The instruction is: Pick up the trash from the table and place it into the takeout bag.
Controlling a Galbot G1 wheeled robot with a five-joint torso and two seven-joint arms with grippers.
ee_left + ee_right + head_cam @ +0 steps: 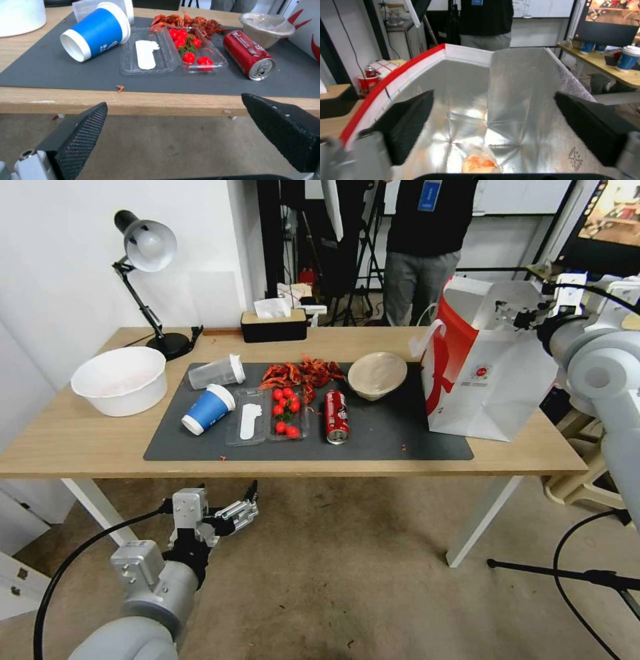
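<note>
Left gripper (241,508) below table (80,440) edge.

On my head view the light-wood table (80,440) carries a dark grey mat with the trash on it: a red soda can (336,417) lying on its side near centre, a beige paper bowl (377,375) upright beyond it to the right, a blue paper cup (207,409) tipped over at left, and a clear plastic cup (216,372) lying just beyond it. The white takeout bag (490,373) stands open at the right end; I see a plastic-wrapped wad (479,162) on its foil-lined bottom.
</note>
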